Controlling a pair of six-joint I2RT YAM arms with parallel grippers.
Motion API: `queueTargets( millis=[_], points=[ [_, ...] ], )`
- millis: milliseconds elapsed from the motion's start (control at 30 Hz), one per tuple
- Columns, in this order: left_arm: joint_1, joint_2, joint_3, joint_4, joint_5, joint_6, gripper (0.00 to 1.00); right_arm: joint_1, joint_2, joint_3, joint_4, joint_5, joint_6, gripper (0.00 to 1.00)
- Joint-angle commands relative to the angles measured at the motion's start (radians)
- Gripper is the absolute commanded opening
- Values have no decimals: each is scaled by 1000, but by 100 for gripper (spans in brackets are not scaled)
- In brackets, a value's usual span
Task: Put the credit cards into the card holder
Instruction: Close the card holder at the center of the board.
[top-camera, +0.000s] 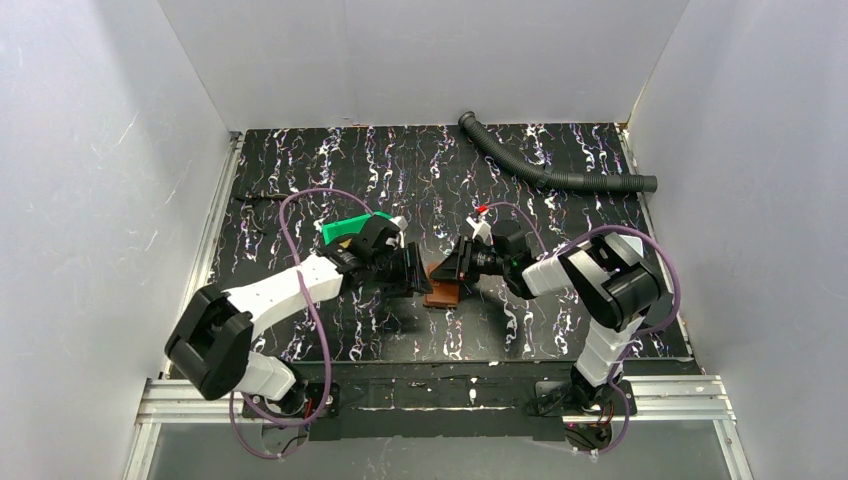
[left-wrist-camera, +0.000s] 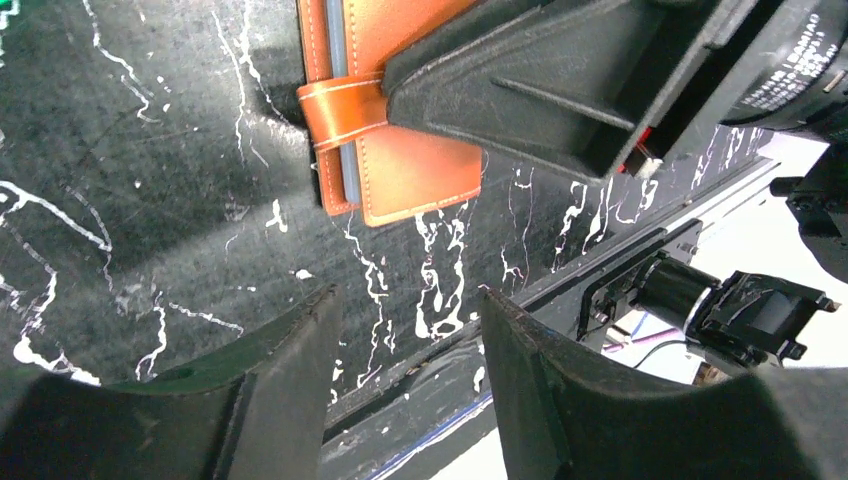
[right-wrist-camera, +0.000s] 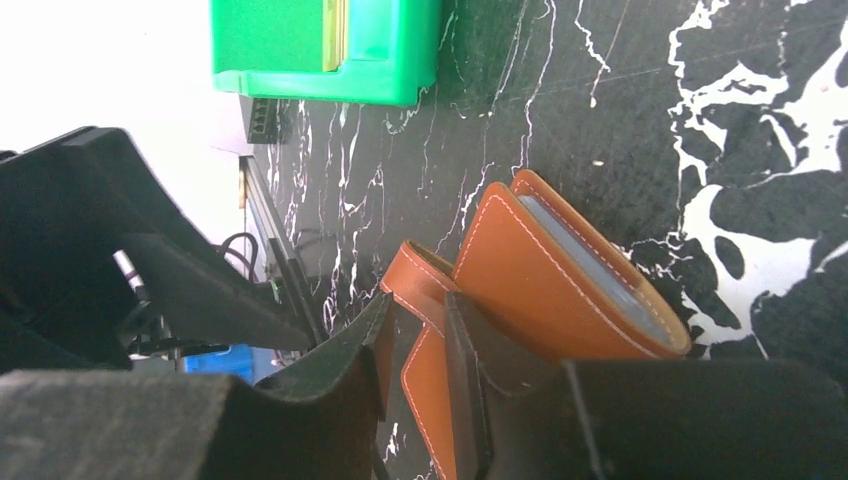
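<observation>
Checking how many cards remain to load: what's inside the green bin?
Inside the green bin, the right wrist view shows thin yellowish edges, probably credit cards on edge. Their number cannot be told: the bin's wall and the picture's top edge hide the rest.

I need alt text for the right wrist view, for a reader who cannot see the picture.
The right end effector straddles the strap of a brown leather card holder, which lies on a black marbled table. A green bin with a yellowish card in it stands farther away.
</observation>
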Motion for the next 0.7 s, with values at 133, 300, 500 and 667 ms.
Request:
queueTargets(
  millis=[133, 300, 500, 667],
  points=[
    [7, 194, 104, -59, -24, 91, 44, -6, 59, -67, 19, -18, -20, 33],
    [-31, 240, 145, -100, -235, 92, 33, -9, 67, -65, 12, -24, -23, 28],
    [-90, 271, 149, -92, -423, 49, 33, -12, 69, -68, 32, -37, -19, 26],
    [-118, 278, 136, -24, -418, 47, 38, -12, 71, -76, 44, -44, -18, 24]
  ],
)
